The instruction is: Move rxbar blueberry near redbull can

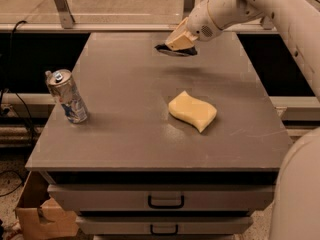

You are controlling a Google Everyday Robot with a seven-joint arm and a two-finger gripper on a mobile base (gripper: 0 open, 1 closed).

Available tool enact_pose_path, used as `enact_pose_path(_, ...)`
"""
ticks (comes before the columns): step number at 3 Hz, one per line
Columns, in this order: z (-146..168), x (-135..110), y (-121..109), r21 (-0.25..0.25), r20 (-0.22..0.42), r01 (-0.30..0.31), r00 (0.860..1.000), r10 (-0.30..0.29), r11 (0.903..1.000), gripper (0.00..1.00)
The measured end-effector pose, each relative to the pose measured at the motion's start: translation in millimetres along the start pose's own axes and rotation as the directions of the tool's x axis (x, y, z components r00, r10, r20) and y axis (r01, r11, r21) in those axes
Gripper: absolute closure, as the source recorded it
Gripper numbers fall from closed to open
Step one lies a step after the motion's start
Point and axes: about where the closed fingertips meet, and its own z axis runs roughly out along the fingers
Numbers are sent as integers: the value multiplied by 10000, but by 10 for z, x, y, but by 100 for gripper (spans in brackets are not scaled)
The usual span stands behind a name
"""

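Two drawers (165,196) with dark handles sit stacked at the front, under the grey table (125,139). A cardboard box (35,216) stands on the floor at the lower left, partly cut off by the frame edge. The robot's pale body (300,194) fills the lower right corner, beside the table's right edge.

On the tabletop, the yellow wavy sponge (192,111) lies flat, right of centre. The can (67,96) stands close to the left edge, leaning slightly, its silver top and tab showing. Sponge and can are well apart, with bare tabletop between them.

Farther back, the arm (240,6) reaches in from the upper right and slants down to the left. The gripper (175,44) hangs over the back half of the table, a little right of the middle. Its beige fingers are clamped on the bar (167,49), which shows as a dark flat shape jutting out to the left and right below them. A soft shadow lies on the table just in front of the bar, so the bar looks held off the surface rather than resting on it. The bar is well apart from the can, which is across the table to the left and nearer the front.

Behind the table runs a metal rail (125,28) with two upright posts.
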Motion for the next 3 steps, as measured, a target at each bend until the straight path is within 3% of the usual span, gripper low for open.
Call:
enact_pose_path(1,137,-131,171,-869,554,316,9981,-269,9957,100)
enact_pose_path(2,364,-490,527,-2196,1559,1275,9833,-942,9672,100)
enact_pose_path(3,652,-783,958,-3298,2624,2354,9531,-1507,9142,100)
